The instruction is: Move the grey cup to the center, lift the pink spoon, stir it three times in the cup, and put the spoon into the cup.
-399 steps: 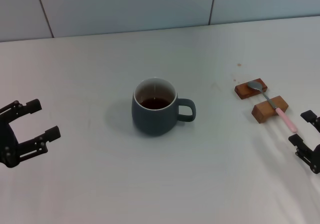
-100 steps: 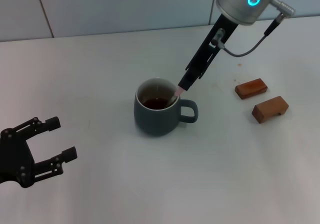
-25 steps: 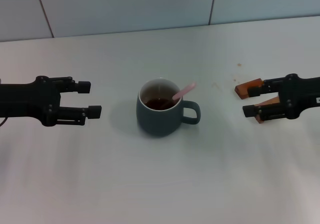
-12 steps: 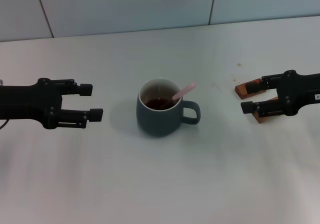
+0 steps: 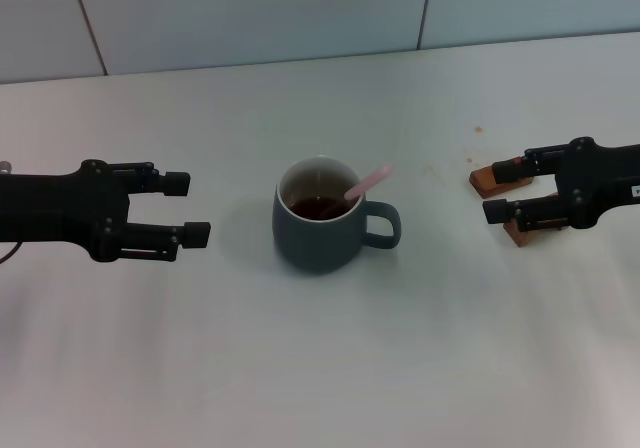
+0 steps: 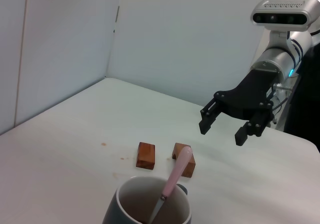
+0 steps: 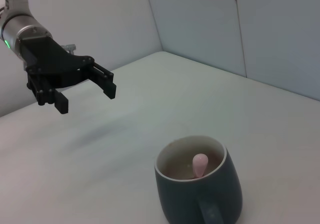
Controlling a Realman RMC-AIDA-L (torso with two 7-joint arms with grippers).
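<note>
Spoon (image 5: 366, 182) rests in the cup (image 5: 318, 230); left gripper (image 5: 190, 209) and right gripper (image 5: 506, 187), both spread and empty, should retreat without nudging it.

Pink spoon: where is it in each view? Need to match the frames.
Head view: the pink spoon leans in the grey cup, handle sticking out over the rim toward the cup's handle.
Left wrist view: pink spoon stands in the cup, low in the picture.
Right wrist view: only the spoon's pink tip shows inside the cup.
Shared landmark: the grey cup.
</note>
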